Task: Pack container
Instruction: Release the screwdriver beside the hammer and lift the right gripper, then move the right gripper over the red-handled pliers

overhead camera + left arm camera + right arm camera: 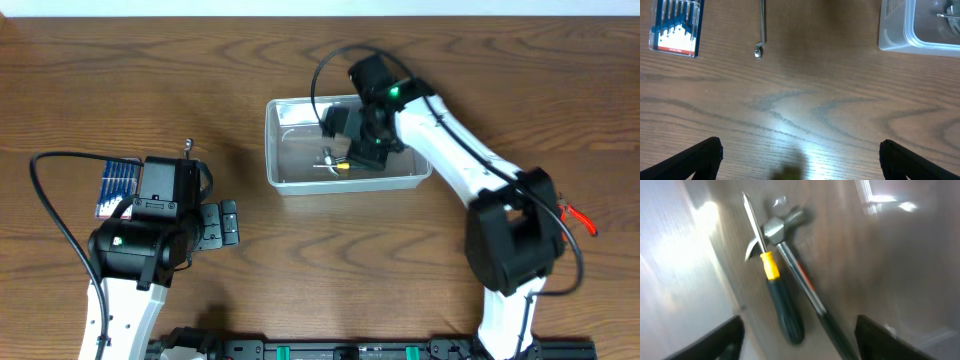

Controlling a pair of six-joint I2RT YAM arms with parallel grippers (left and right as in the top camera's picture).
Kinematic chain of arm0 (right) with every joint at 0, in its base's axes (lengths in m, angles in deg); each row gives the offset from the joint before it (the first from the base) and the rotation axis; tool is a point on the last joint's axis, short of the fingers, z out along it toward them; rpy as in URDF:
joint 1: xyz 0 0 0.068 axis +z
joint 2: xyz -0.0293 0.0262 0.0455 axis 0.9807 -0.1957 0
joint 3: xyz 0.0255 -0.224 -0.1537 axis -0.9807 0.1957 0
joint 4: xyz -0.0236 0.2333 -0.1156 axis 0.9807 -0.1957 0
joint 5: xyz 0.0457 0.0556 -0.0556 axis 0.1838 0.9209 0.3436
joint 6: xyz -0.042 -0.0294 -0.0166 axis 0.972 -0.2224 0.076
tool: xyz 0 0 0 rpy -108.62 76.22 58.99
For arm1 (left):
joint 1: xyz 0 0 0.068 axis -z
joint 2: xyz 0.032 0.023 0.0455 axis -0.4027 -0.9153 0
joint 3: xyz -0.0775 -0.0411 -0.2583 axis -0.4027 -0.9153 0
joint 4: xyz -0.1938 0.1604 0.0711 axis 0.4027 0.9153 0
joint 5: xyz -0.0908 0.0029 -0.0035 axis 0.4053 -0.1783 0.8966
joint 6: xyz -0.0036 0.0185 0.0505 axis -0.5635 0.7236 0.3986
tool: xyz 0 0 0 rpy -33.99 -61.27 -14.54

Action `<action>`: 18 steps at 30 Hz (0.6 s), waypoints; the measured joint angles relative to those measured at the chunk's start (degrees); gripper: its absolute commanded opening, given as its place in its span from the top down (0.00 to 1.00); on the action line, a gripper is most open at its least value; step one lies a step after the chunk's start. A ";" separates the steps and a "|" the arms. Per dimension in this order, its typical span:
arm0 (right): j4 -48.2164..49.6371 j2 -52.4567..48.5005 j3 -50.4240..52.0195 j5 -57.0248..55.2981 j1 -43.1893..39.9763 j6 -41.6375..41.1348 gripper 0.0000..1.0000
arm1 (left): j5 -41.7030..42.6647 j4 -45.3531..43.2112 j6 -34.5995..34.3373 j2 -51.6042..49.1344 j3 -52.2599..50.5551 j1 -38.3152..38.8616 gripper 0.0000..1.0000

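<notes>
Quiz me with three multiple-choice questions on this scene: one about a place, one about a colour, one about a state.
1. Where does the hammer lie?
A) in the container
B) on the blue pack
C) under the left arm
2. What colour is the collar on the screwdriver?
A) red
B) yellow
C) white
3. How is the left end effector?
A) shut on a tool
B) open and empty
C) shut, empty
Answers: 1 A, it rests on the container's floor; 2 B, a yellow band sits above the handle; 3 B, its fingers stand wide apart, holding nothing.

White links, blk joints, blk fingers
</notes>
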State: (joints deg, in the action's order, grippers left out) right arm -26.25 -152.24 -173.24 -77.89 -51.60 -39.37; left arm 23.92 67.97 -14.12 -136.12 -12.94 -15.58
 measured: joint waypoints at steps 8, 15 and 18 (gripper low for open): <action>-5.66 12.24 -12.59 -4.39 -7.37 -25.53 0.01 | 0.00 0.00 0.00 0.00 0.00 0.00 0.02; -18.05 16.85 -14.01 -3.74 -35.15 -52.39 0.01 | 0.00 0.00 -0.02 0.00 0.00 0.00 0.02; -26.16 16.72 -13.79 -2.05 -45.33 -58.82 0.01 | 0.02 0.00 -0.02 0.00 0.00 0.00 0.01</action>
State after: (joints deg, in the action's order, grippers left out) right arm -52.41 -135.52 -187.03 -79.95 -96.93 -98.19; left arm 23.94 67.97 -14.14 -136.12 -12.94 -15.58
